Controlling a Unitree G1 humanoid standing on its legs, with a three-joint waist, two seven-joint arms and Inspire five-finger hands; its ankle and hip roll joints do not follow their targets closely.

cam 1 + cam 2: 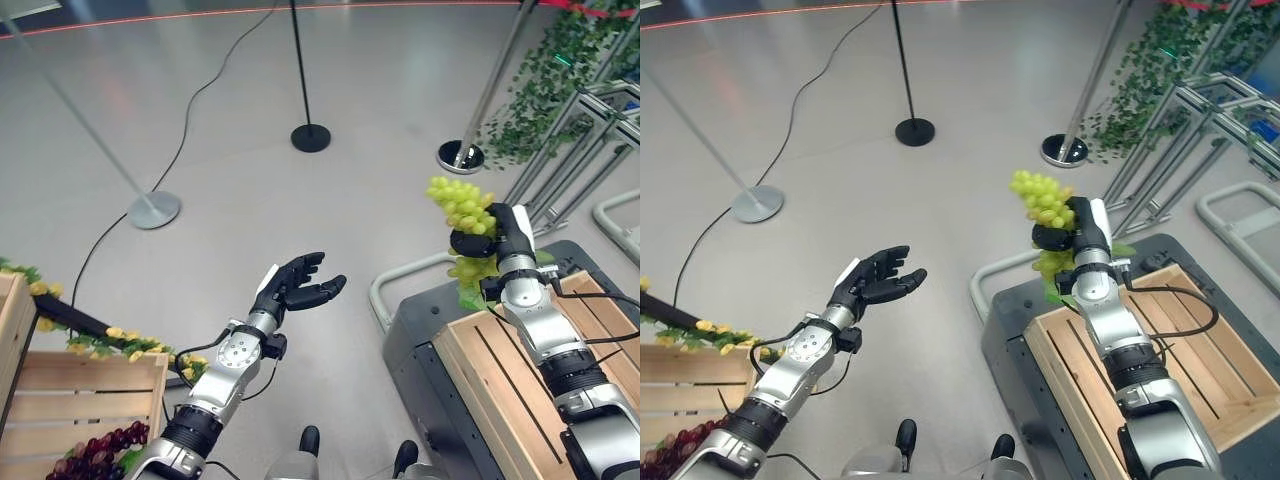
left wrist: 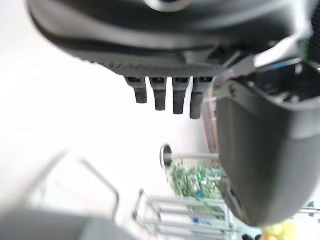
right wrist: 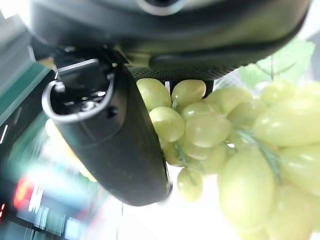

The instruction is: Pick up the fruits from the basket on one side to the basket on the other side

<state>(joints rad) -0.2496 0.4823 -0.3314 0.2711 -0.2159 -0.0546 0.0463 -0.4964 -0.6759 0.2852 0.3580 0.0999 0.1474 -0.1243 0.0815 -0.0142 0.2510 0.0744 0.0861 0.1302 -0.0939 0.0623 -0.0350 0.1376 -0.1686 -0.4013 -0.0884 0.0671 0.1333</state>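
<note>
My right hand (image 1: 497,238) is shut on a bunch of green grapes (image 1: 462,205) and holds it in the air just beyond the far-left corner of the wooden crate (image 1: 520,370) on my right. In the right wrist view the grapes (image 3: 240,150) lie against the palm with the thumb (image 3: 115,145) curled beside them. My left hand (image 1: 300,282) hovers over the floor between the two crates, palm facing right and open, its fingers (image 2: 165,95) straight and holding nothing. The wooden crate on my left (image 1: 90,395) has dark purple grapes (image 1: 95,455) in it.
The right crate sits on a dark cart (image 1: 415,340) with a grey bar. Yellow flowers (image 1: 130,345) trim the left crate. Stanchion bases (image 1: 310,137), (image 1: 153,209), (image 1: 460,156) stand on the floor beyond. Metal racks and ivy (image 1: 560,80) are at far right.
</note>
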